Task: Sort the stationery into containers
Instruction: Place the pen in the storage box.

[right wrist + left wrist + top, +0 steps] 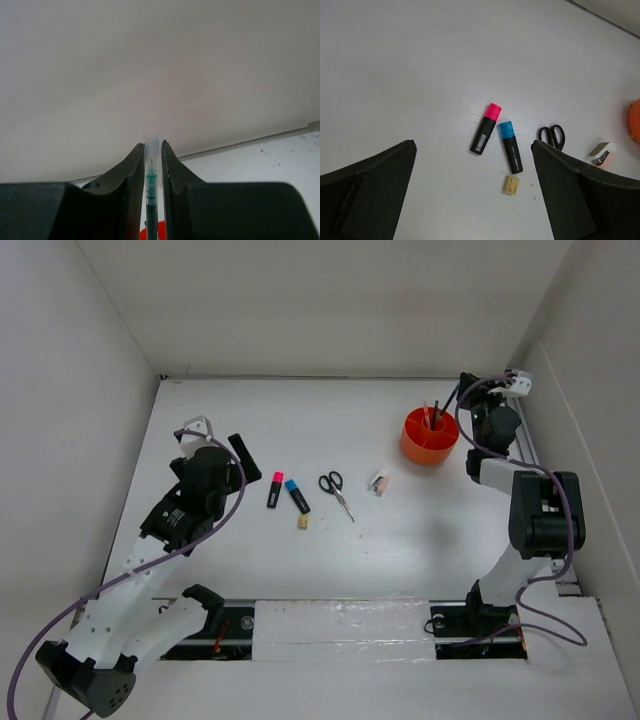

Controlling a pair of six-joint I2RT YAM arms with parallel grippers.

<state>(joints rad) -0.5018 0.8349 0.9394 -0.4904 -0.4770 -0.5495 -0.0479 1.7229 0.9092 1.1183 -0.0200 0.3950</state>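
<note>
Two highlighters (pixel 275 489), one scissors (pixel 336 490) and two erasers (pixel 303 523) are lying mid-tabletop (pixel 420 530).
Far right, the right pincer (pixel 153 150) is clamping one pen (pixel 151 172) over the orange organiser (pixel 425 452); the left pincer (pixel 220 440) is hanging wide; white walls (pixel 350 300).

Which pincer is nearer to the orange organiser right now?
Right. The right pincer, shut on a pen, is right at the orange organiser, with the pen above it. The left pincer hangs open far off on the left side, near the highlighters.

A white table (pixel 420 535) (faintly grained) sits boxed by plain white walls (pixel 330 300) on three sides.
</note>
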